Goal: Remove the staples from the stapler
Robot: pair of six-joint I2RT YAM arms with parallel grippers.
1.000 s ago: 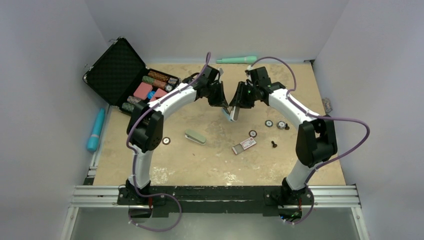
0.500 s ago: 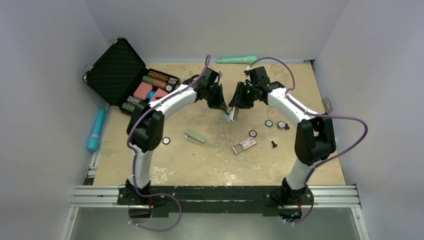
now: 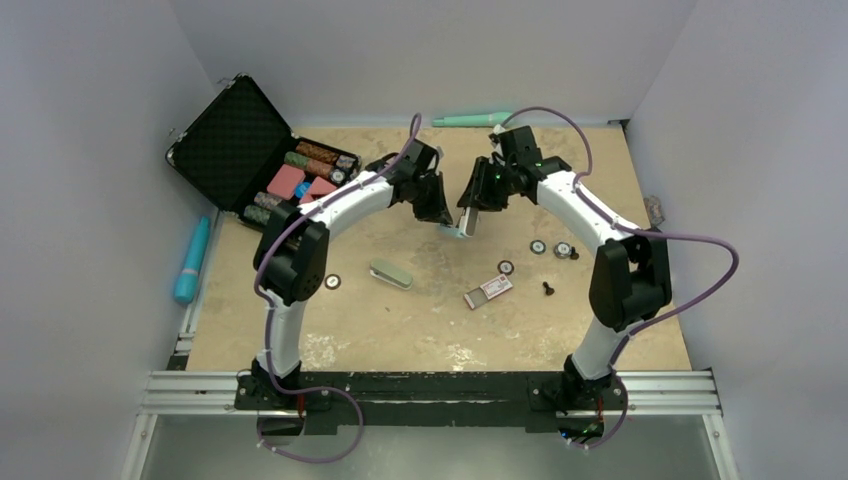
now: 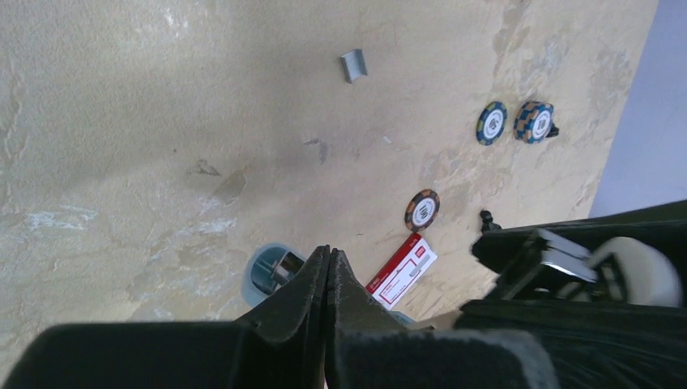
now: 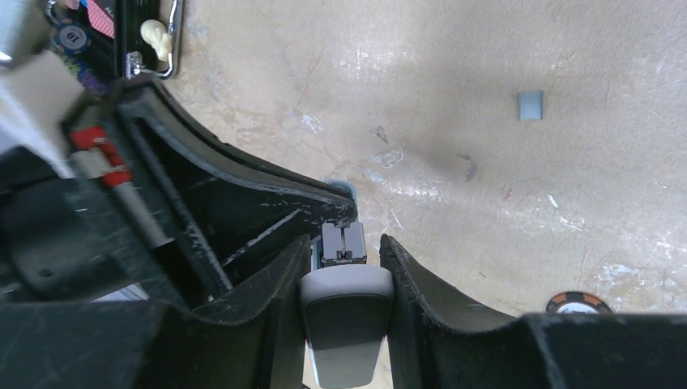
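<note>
Right now my right gripper clamps the pale grey-and-blue plastic stapler above mid-table. My left gripper, fingers pressed together, sits at its blue end. A small grey staple strip lies on the tan tabletop.

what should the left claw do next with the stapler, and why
Probably ease the tip of the shut left claw into the open end of the stapler, which the right claw holds off the table. One strip of staples already lies there, but a dark block sits in that end, possibly more staples.
</note>
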